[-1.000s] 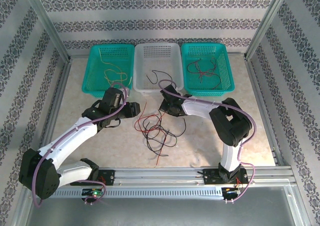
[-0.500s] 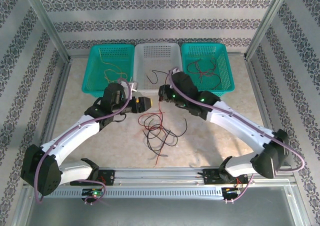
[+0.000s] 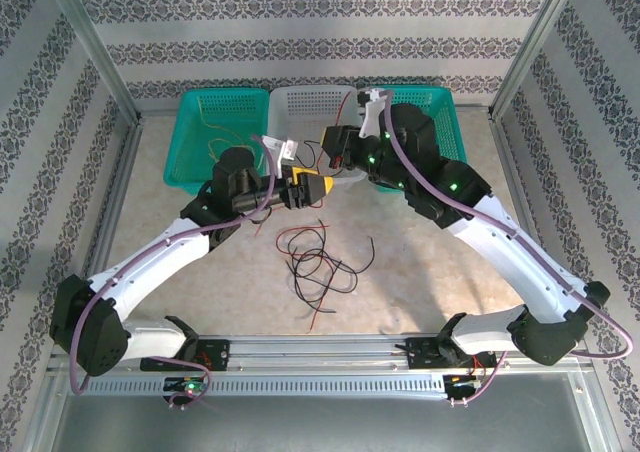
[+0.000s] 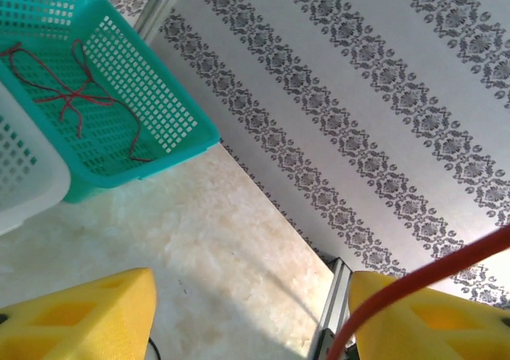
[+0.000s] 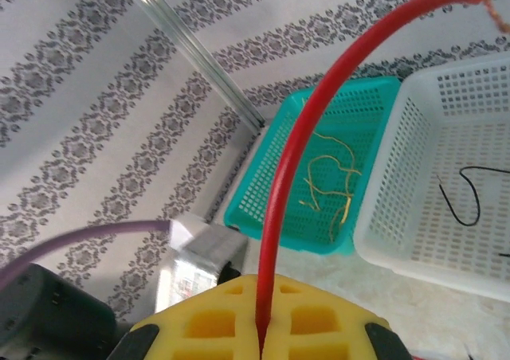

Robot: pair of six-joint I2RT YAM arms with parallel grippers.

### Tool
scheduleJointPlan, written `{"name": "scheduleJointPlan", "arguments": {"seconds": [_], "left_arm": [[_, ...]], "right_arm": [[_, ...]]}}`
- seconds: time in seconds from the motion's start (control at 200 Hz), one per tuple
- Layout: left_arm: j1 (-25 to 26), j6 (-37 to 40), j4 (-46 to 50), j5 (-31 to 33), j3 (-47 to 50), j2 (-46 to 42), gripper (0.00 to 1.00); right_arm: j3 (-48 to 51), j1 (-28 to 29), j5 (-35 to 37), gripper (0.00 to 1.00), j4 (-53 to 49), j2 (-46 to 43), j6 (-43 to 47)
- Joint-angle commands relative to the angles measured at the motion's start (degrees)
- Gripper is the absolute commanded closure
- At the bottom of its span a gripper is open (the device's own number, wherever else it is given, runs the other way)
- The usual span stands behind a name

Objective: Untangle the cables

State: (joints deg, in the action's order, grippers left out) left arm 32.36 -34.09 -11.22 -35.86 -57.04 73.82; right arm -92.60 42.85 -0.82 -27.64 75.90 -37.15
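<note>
Across the top view, a pale marbled tabletop (image 3: 420,292) inside striped patterned walls (image 3: 300,32).

Bolted at its 6 o'clock edge, two white-and-black jointed arms: left arm (image 3: 150,267) stretched toward 1 o'clock, right arm (image 3: 510,252) bent toward 11 o'clock, with the wrists near each other.

Lined up at 12 o'clock, side by side: a teal perforated plastic basket (image 3: 222,94) at 11, a white perforated plastic basket (image 3: 310,92) at 12, and a second teal perforated basket (image 3: 440,92) at 1, partly under the right arm.

Left gripper (image 3: 318,185) just at 6 o'clock of the white basket. In its wrist view, yellow fingers (image 4: 80,320) well apart with bare table between, gripping nothing. A thin red strand (image 4: 414,284) merely crossing in front of the 3 o'clock finger.

Right gripper (image 3: 332,147) over the white basket's middle. In its wrist view, yellow pads (image 5: 207,328) pressed together on a thin red insulated cable (image 5: 277,169), arcing toward 1 o'clock to a bare copper tip (image 5: 488,1).

At the table's centre, at 6 o'clock of both grippers, a loose tangle of thin red and black cables (image 3: 320,262).

Thin yellow wires (image 5: 327,177) in the 11 o'clock basket, a black wire (image 5: 470,193) in the white one, and red and dark wires (image 4: 72,97) in the 1 o'clock one.
</note>
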Motion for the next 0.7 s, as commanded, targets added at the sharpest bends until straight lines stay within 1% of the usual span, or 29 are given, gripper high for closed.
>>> {"name": "scheduleJointPlan", "arguments": {"seconds": [0.0,0.115,0.16,0.235,0.325,0.375,0.42,0.59,0.635,0.695], "left_arm": [[1.45,-1.04,-4.07,-1.32,-1.79,0.89,0.39],[2.21,-2.39,-5.74,-2.11,-0.9,1.86,0.43],[2.48,-3.09,-6.49,-2.41,-0.7,2.47,0.46],[2.95,-4.32,-8.1,-3.2,-0.48,3.76,0.55],[3.25,-5.52,-9.86,-3.58,-0.37,4.66,0.71],[3.3,-5.65,-10.28,-3.06,-0.19,4.61,0.78],[3.24,-5.39,-10.54,-2.61,0.13,4.33,0.82],[3.24,-3.15,-8.63,-1.81,0.32,3.29,0.84],[3.29,-1.47,-6.68,-0.87,-0.09,2.95,0.81],[3.19,0.68,-3.6,0.9,-1.06,2.41,0.73]], "right_arm": [[-2.96,-1.12,-2.02,1.0,1.04,-0.14,-0.83],[-3.96,-2.53,-2.38,1.0,2.99,-0.49,-2.67],[-4.46,-2.99,-2.6,1.0,3.56,-0.56,-3.25],[-5.3,-3.45,-2.52,1.0,4.41,-0.68,-3.68],[-6.28,-4.09,-2.39,1.0,4.61,-0.71,-4.01],[-6.21,-4.59,-2.61,1.0,4.88,-0.92,-4.53],[-5.89,-5.14,-2.7,1.0,4.96,-1.21,-5.05],[-4.33,-6.94,-4.44,1.0,6.39,-1.76,-7.77],[-4.9,-6.91,-4.54,1.0,5.97,-1.56,-7.72],[-5.63,-6.91,-4.08,1.0,5.05,-1.53,-7.24]]}}
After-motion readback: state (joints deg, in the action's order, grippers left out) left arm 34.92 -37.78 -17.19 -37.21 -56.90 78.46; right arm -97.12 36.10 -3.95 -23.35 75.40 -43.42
